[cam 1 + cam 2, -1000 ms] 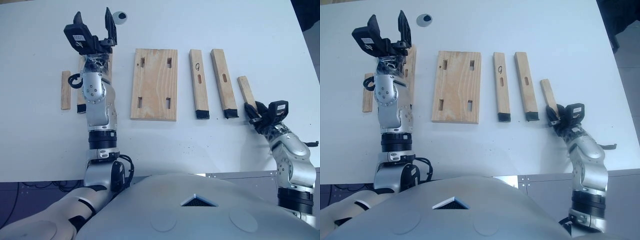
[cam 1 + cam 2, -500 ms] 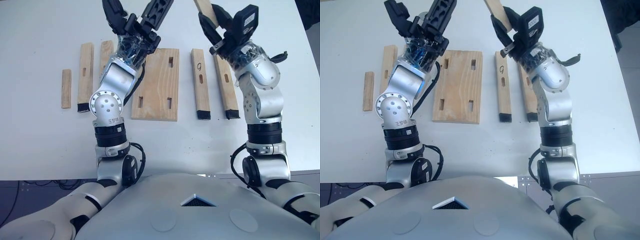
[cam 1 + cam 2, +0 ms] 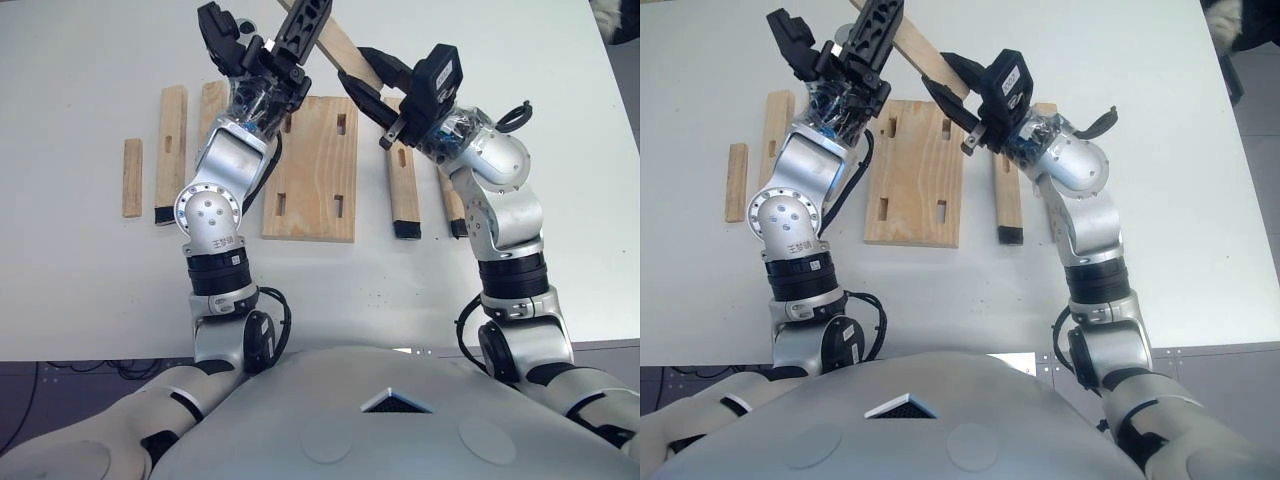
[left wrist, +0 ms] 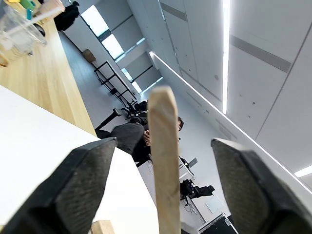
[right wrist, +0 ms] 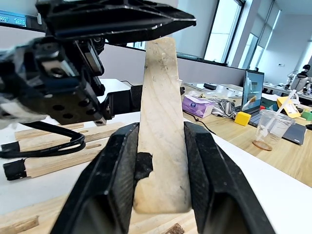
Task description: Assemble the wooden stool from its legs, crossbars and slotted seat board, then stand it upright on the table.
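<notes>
We see 2 arms of rounded silver shells, the left arm [image 3: 212,212] and the right arm [image 3: 512,215], each ringed by black ribbed collars. Black cables loop beside both. The left arm's round joint cap carries small screws and print. The left gripper [image 3: 262,25] and the right gripper [image 3: 356,66] are black, and the right one bears a white label.

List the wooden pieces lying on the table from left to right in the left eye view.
Short crossbar → slotted leg → second leg, partly covered → seat board → third leg → fourth leg, partly covered. The raised crossbar is held up off the table, so it is left out.
</notes>
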Robot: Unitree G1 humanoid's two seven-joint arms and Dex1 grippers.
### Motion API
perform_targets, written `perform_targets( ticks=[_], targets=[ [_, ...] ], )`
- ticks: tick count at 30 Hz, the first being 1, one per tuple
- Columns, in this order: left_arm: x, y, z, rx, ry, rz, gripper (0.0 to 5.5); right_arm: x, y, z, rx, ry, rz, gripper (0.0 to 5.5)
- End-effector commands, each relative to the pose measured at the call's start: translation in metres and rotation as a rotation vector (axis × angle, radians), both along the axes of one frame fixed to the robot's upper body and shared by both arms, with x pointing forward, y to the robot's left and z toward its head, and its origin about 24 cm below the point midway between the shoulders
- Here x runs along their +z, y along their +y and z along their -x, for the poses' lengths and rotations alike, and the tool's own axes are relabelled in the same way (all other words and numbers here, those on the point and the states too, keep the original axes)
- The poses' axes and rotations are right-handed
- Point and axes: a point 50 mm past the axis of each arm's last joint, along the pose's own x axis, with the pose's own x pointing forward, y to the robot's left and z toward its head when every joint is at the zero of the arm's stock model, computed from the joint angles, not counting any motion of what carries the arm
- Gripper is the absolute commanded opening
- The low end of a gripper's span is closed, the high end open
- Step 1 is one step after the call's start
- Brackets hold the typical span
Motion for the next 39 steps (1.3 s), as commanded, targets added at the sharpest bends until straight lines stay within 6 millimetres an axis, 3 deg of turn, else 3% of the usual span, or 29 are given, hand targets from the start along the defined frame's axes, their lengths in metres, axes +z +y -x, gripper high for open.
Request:
perform_targets(
  ticks=[1,17,23,26,30,34,39],
  targets=[
    [-0.002,0.000,0.003,0.003,0.010,-0.024,3.03,0.001,-0.003,0.001,0.007,-0.007,0.034,1.30],
    [0.001,0.001,-0.002,-0.032,-0.003,-0.061,0.61,-0.004,-0.001,0.003,-0.038,0.003,0.033,1.30],
    [0.003,0.004,-0.005,-0.030,-0.008,-0.078,0.40,-0.002,0.001,0.003,-0.040,0.013,0.015,1.30],
    [0.004,0.005,-0.008,-0.033,-0.027,-0.118,0.38,-0.001,0.001,0.001,-0.067,0.029,-0.009,1.99],
    [-0.001,0.010,-0.011,-0.009,-0.098,-0.302,0.38,-0.007,-0.002,-0.001,-0.127,0.034,0.010,2.71],
    [-0.012,0.035,-0.008,0.134,-0.164,-0.523,0.38,-0.017,-0.010,0.001,-0.189,0.055,0.038,2.75],
    [-0.023,0.109,0.008,0.477,-0.137,-0.726,0.38,-0.022,-0.024,0.005,-0.292,0.075,0.020,2.75]
  ],
)
